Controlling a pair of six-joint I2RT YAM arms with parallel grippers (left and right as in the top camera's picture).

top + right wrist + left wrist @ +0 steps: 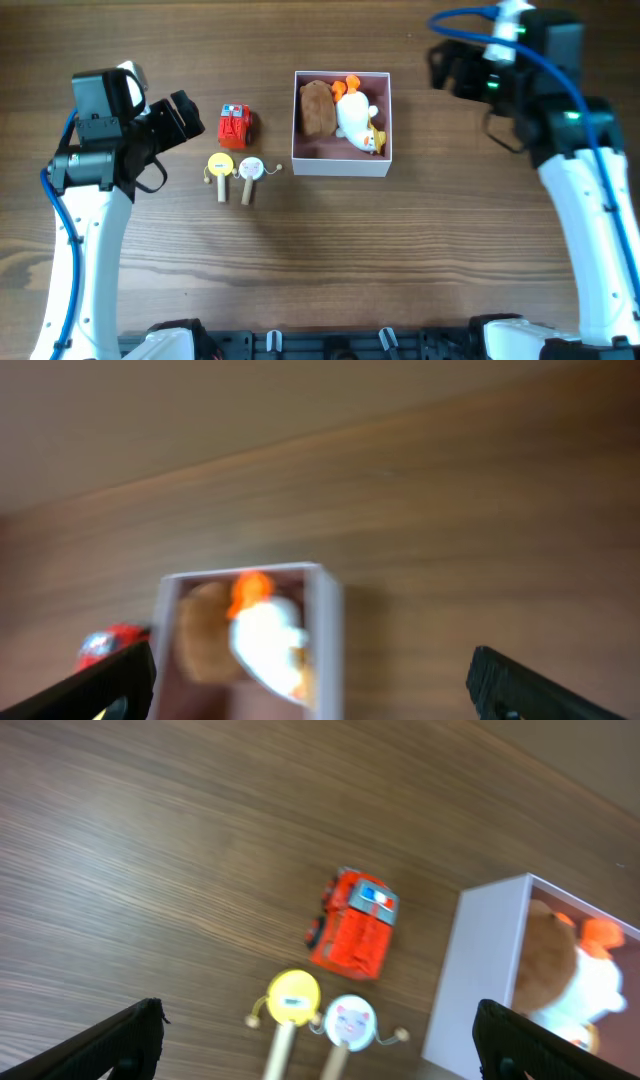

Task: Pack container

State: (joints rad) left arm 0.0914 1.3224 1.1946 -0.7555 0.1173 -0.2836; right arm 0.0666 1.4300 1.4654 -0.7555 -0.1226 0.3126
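Two tools spread and empty, left tool, right tool, container between them.

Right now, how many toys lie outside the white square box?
3: a red toy truck left of the white box; nearer the robot, side by side, a yellow-faced rattle and a white-faced rattle. None seems hidden.

Square shallow white container, pale pink inside, open-topped, sitting flat, partly filled with soft toys
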